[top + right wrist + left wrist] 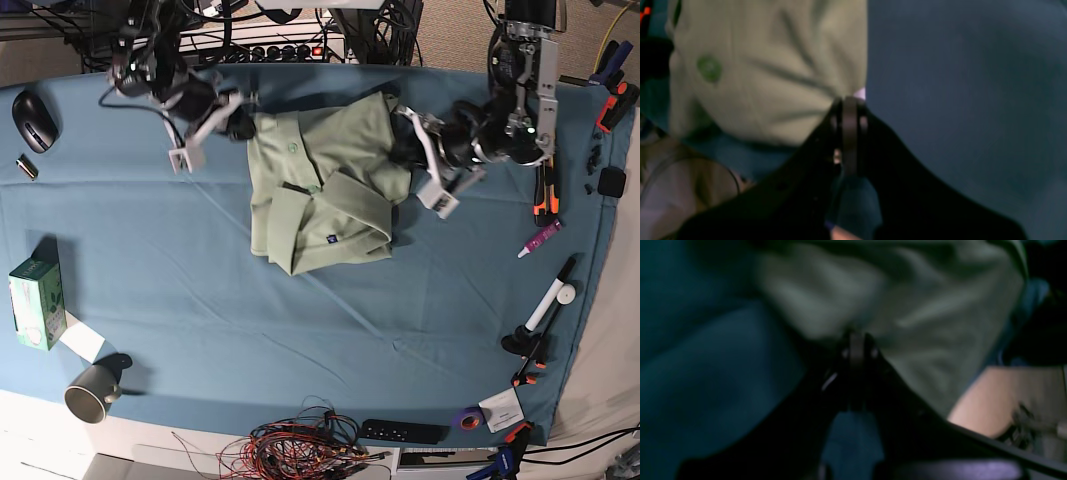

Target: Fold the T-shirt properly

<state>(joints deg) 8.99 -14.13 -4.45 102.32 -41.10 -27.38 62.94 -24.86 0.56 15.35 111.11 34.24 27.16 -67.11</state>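
T-shirt (320, 190) lies rumpled mid-table (200, 300) — soft, light, floppy cloth, best pinched at hems — with left tool (405, 150) and right tool (245, 125) each clamped on an upper edge.

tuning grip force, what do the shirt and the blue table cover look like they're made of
T-shirt: looks like soft matte woven or knit cotton; it creases and drapes in folds.
Table cover: seemingly a thin matte teal fabric; shallow wrinkles ripple across it. Exact fibres can't be told.

A teal-blue table cloth (250, 330) covers the table, with pale floor (30, 60) beyond its edges.
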